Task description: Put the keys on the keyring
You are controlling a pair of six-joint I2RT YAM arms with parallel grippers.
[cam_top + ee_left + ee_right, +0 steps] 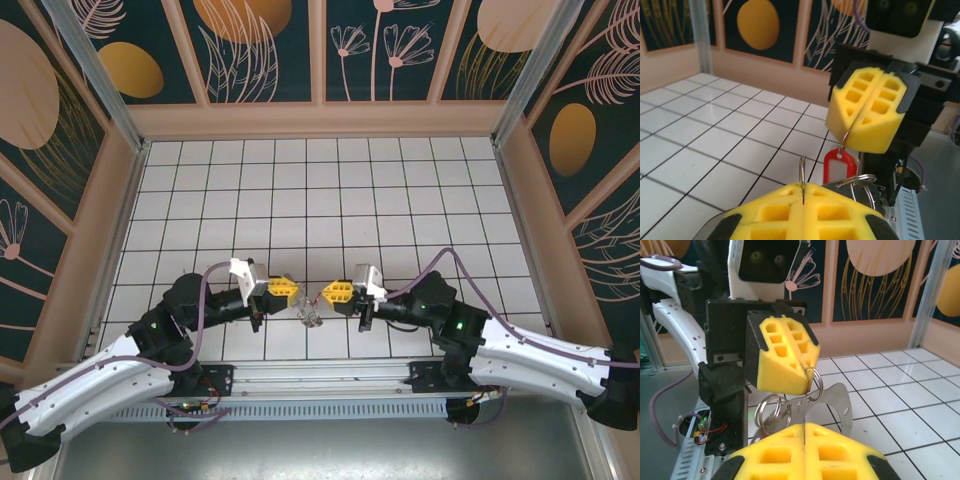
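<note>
**Two Tight Pinches, One Slippery Ring**

Both grippers are up off the bench [300,190], nose to nose, with the keyring [860,178] hanging between them. The keyring looks like a small bunch of silver rings. The left gripper [801,365] is just left of the keyring and is squeezed tight on one of its little loops. The right gripper [860,120] is just right of the keyring and is squeezed tight on a thin wire loop. The red key [840,167] hangs from that loop and touches the keyring. A flat silver piece [835,402] hangs just beside the keyring too. I cannot tell what it is, or whether the red key is threaded on yet.

What could go wrong? The loops are thin and the yellow pads are soft. If one arm pulls away from the keyring too hard, a loop could slide out and the whole bunch could drop to the bench. The red key swings freely, so a quick move could make it miss the gap in the keyring. The grippers are also very near each other, so a push toward the keyring could bump them together and twist the wire.
</note>
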